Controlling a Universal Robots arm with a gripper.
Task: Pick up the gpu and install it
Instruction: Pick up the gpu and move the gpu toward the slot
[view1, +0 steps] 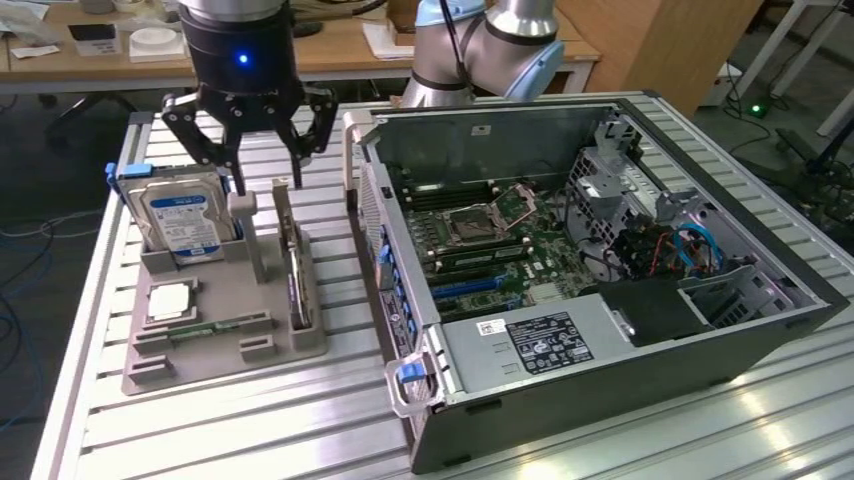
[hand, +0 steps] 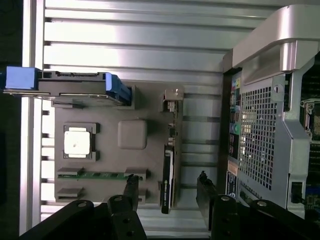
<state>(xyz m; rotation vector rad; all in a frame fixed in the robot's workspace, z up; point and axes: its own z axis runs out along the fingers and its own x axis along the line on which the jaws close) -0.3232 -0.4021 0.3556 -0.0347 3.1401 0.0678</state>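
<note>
Fingers: you had the gripper hanging over the grey holder with its fingers spread wide and nothing in them.
Gpu: one gpu. It stood on edge in its slot on the holder's side nearest the computer case. In the wrist view, your two fingers sat one on either side of its line.
Hard drive: one hard drive, upright in the holder beside the gpu. Its blue label carried white writing too small for you to read.
Processor chip: one processor chip, lying flat with its silver top up.
Memory stick: one memory stick, green, lying in its groove just beside the chip.
Case: one, open, at the exterior view's right. Its black-and-white sticker had print you couldn't make out.
Bench: the slatted aluminium bench carried both the holder and the case.
</note>
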